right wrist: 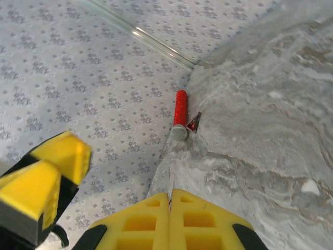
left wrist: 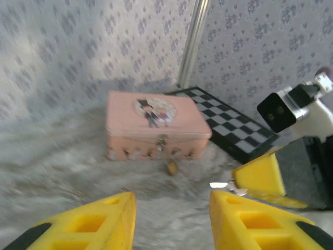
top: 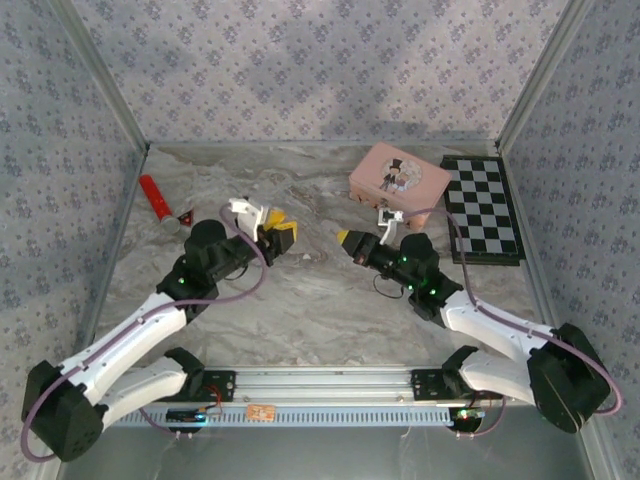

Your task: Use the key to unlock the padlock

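The tiny brass padlock (left wrist: 171,167) lies on the marbled table just in front of the pink picture tin (left wrist: 156,125), apart from both grippers. My left gripper (left wrist: 173,204) hangs open, short of the padlock, with nothing between its yellow fingers. My right gripper (right wrist: 170,196) is shut on the key (left wrist: 222,185), whose bright blade pokes out of its yellow tips toward the left. In the right wrist view the key (right wrist: 171,182) is a thin sliver between the pressed fingers. From above, the left gripper (top: 277,236) and right gripper (top: 345,238) face each other mid-table.
The pink tin (top: 398,178) stands at the back right beside a black-and-white chessboard (top: 482,208). A red microphone (top: 157,200) lies by the left wall. Patterned walls close in the table on three sides.
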Motion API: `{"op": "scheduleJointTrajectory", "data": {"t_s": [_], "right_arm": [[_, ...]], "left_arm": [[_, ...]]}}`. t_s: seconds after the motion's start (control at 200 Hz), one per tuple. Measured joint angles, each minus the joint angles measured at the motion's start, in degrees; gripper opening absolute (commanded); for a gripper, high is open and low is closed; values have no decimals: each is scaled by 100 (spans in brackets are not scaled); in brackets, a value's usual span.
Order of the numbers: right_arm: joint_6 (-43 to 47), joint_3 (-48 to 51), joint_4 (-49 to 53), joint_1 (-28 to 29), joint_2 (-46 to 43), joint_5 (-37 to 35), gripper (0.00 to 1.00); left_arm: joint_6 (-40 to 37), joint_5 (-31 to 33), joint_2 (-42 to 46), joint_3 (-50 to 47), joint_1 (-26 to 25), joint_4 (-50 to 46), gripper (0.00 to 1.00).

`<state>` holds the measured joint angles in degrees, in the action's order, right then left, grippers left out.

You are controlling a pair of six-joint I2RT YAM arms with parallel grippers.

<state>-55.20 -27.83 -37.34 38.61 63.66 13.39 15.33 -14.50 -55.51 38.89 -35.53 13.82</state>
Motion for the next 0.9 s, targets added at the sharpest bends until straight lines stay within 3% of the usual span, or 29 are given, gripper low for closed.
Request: {"op": "scheduleJointTrajectory", "data": {"t_s": [0.175, 0.31, 0.605, 0.9], "right_arm": [[525, 175, -767, 245, 247, 24, 0], [704, 273, -1189, 361, 367, 39, 0], [828, 284, -1779, 468, 531, 42, 0], [833, 284, -2116, 542, 656, 186, 0]], "left_arm": [[1613, -868, -669, 48, 144, -20, 42], [2376, -1370, -837, 48, 142, 109, 42], [3095, -1788, -844, 50, 142, 562, 41], [3344, -1958, -881, 50, 142, 748, 41]]}}
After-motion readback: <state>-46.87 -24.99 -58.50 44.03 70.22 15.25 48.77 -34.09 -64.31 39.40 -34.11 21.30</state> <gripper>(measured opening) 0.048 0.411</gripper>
